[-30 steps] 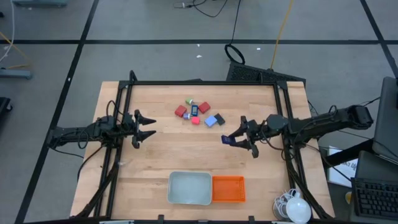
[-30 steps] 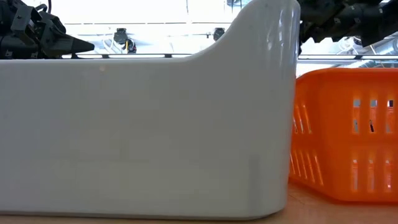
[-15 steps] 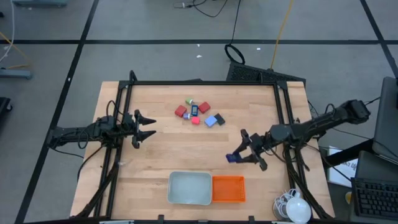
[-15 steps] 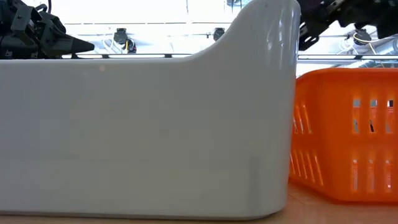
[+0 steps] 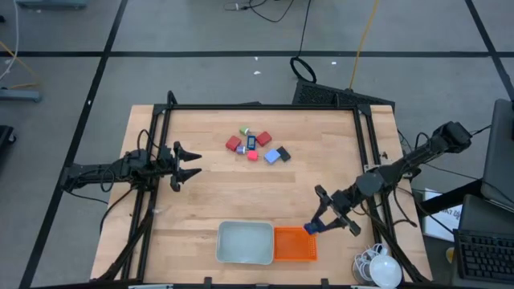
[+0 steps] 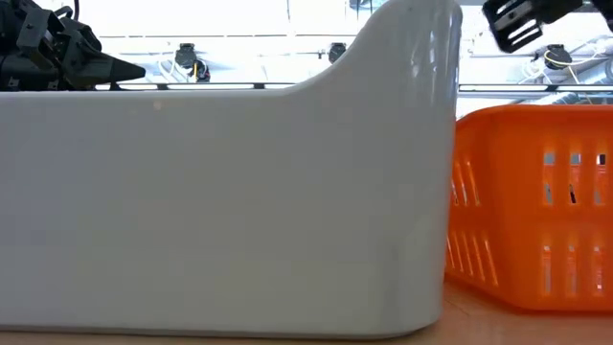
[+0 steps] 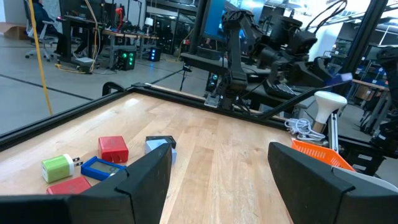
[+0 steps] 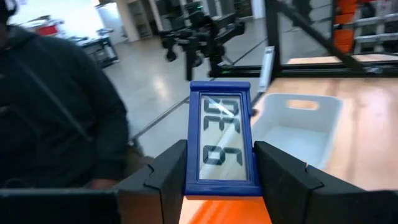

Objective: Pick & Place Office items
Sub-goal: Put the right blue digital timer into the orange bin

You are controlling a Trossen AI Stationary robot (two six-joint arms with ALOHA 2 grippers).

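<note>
Now: right gripper (image 5: 319, 227) clamped on the blue clock (image 8: 219, 138), well above the orange basket (image 5: 295, 244) rim.
Right wrist view alone shows its digits; left gripper (image 5: 193, 164), fingers apart, waits with small items ahead to its left.

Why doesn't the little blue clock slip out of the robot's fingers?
The blue clock looks like stiff plastic with flat sides, so the right gripper can probably pinch it firmly. It seems light for its size. Its screen might scratch if dropped into the orange mesh basket.
</note>
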